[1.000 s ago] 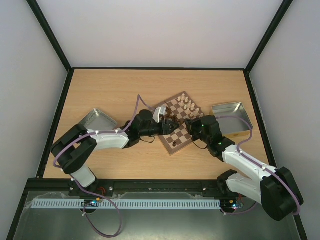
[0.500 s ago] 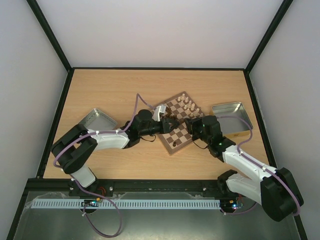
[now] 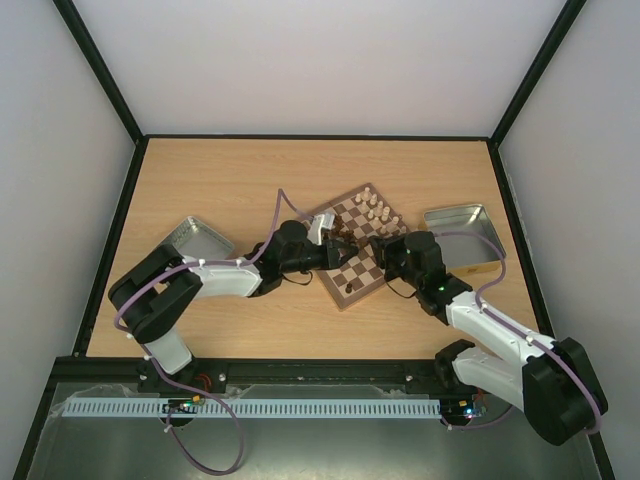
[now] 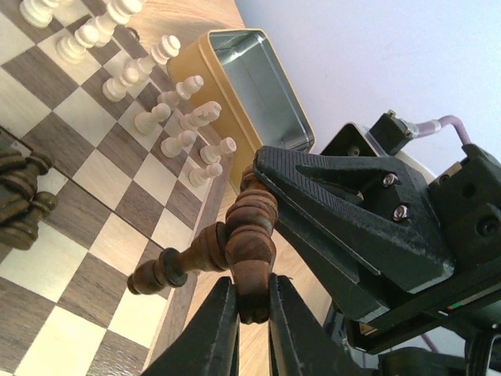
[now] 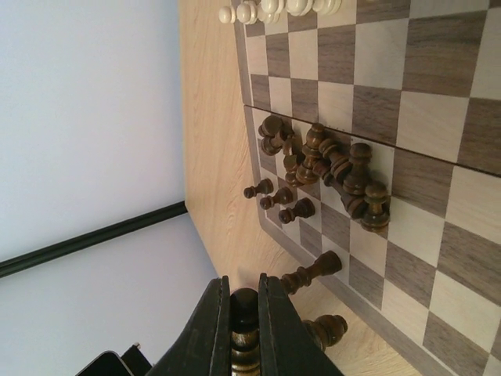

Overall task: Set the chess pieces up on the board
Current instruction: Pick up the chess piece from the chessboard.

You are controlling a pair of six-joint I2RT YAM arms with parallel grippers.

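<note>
The board (image 3: 362,262) lies turned like a diamond at mid-table. Cream-white pieces (image 3: 376,210) stand in rows at its far corner and show in the left wrist view (image 4: 178,117). Several dark brown pieces (image 5: 333,166) lie in a heap on the board, and three dark pawns (image 5: 279,200) stand near its rim. My left gripper (image 4: 252,287) is shut on a dark brown piece (image 4: 252,239) over the board's edge; in the top view the left gripper (image 3: 337,250) is at the board's left side. My right gripper (image 5: 243,291) is shut on a dark piece (image 5: 244,308), and from above the right gripper (image 3: 379,248) faces the left one closely.
A grey metal tin (image 3: 196,240) sits left of the board. A gold-rimmed tin (image 3: 458,228) sits to its right, seen open in the left wrist view (image 4: 252,88). Two more dark pieces (image 5: 311,272) stand at the board's near rim. Black frame rails edge the table.
The left arm has shifted slightly, its gripper nudging a little over the board's left side. The right arm has hardly moved. Both keep their pieces.
</note>
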